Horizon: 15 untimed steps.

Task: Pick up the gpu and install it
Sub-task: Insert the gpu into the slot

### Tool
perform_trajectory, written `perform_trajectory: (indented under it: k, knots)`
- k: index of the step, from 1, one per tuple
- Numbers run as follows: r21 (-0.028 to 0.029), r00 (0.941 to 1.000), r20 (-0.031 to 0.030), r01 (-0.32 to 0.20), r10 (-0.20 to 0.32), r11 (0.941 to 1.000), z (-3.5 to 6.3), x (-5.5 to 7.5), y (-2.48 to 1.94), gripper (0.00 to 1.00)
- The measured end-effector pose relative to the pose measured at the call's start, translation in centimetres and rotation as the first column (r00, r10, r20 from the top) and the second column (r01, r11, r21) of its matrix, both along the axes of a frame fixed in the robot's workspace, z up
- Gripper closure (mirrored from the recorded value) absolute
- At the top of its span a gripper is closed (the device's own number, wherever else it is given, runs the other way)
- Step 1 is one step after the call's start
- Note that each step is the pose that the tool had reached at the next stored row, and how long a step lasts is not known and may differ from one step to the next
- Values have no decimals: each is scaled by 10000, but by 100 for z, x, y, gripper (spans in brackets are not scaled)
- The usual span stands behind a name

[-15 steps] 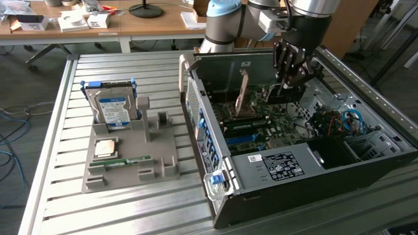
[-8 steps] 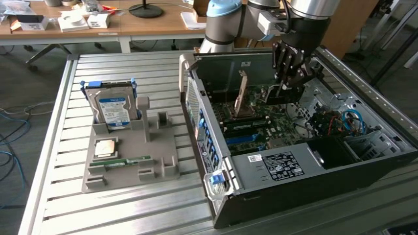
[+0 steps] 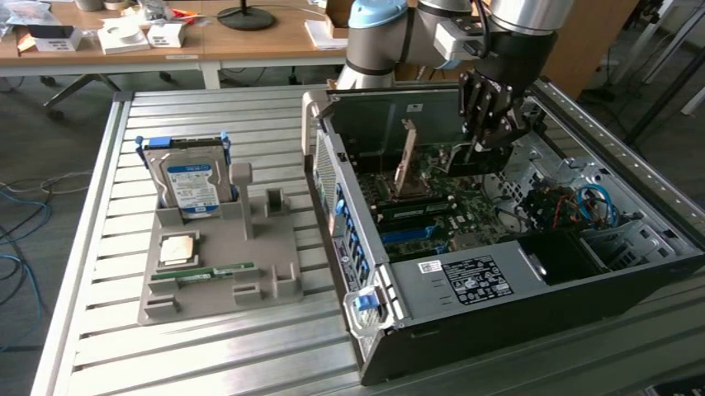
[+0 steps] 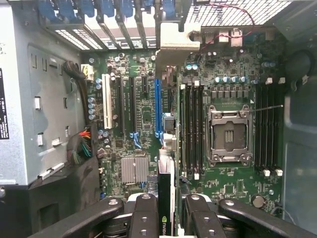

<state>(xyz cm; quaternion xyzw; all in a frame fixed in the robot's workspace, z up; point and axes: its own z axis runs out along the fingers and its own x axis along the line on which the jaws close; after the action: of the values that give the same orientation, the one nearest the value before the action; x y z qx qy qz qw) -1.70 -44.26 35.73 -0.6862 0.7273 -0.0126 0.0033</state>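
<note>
My black fingers (image 4: pixel 145 215) clamped on thin dark flat gpu card (image 4: pixel 165 198) above green mobo (image 4: pixel 143 114); prob stiff, light, fragile, so grip edges only.

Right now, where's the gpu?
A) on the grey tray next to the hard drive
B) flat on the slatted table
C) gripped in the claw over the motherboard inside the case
C: the wrist view shows the gpu clamped edge-on in the claw, above the motherboard inside the open case.
</note>
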Motion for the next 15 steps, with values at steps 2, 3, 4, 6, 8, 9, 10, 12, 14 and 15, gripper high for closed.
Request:
perform_trajectory:
  k: [2,3,4,6,8,9,10,12,14,15]
  knots:
    - [0,10000,-2,0,0,10000,-10,0,-4,74]
    - [0,10000,-2,0,0,10000,-15,0,-6,74]
    - [0,10000,-4,0,0,10000,-21,0,-9,74]
    - [-1,10000,-4,-1,1,10000,-31,0,-18,74]
    - [2,10000,-4,0,0,10000,-42,0,-27,74]
    - [1,10000,-5,0,0,10000,-47,-1,-31,74]
    - [1,10000,-6,0,0,10000,-53,-1,-36,74]
    - [2,10000,-10,0,0,10000,-68,-1,-42,74]
    - [2,10000,-14,0,0,10000,-88,-3,-47,74]
    - [1,10000,-15,0,0,10000,-101,-3,-48,74]
